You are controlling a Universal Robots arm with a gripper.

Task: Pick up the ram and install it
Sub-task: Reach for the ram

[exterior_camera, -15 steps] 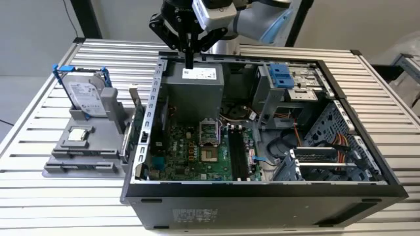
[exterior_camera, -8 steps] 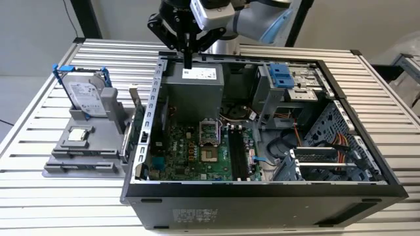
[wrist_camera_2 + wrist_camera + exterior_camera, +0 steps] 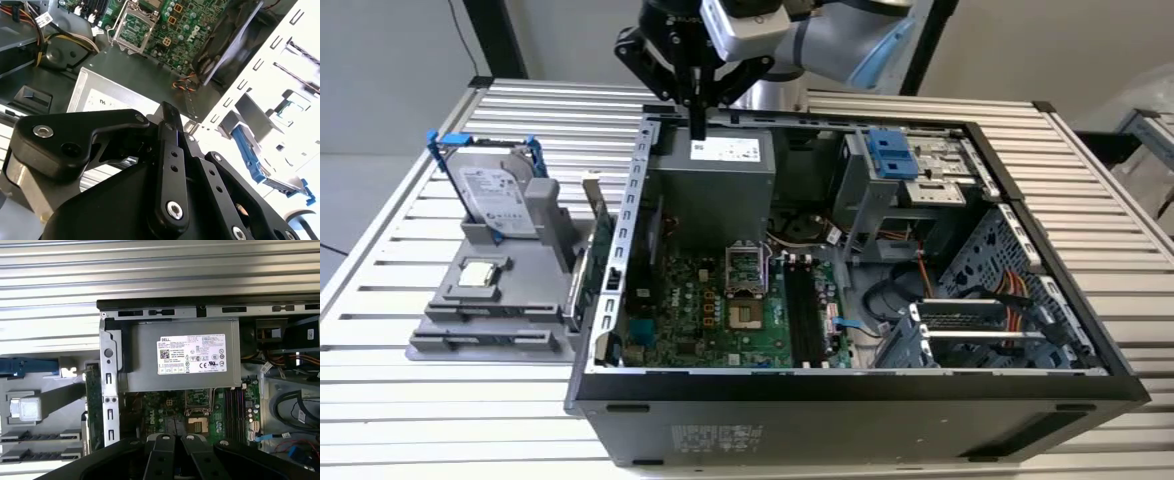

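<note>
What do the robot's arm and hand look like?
The arm is a smooth silver-grey tube with a pale blue cap at its joint. Its hand is matte black, built of flat jointed links held by shiny silver pins and screws, narrowing to a slim tip.

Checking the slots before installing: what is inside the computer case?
A grey power supply, a green motherboard with black slots, and coloured cables. The power supply covers whatever lies under it.

Slatted metal table (image 3: 454,420), pale grey wall (image 3: 380,70) behind
</note>
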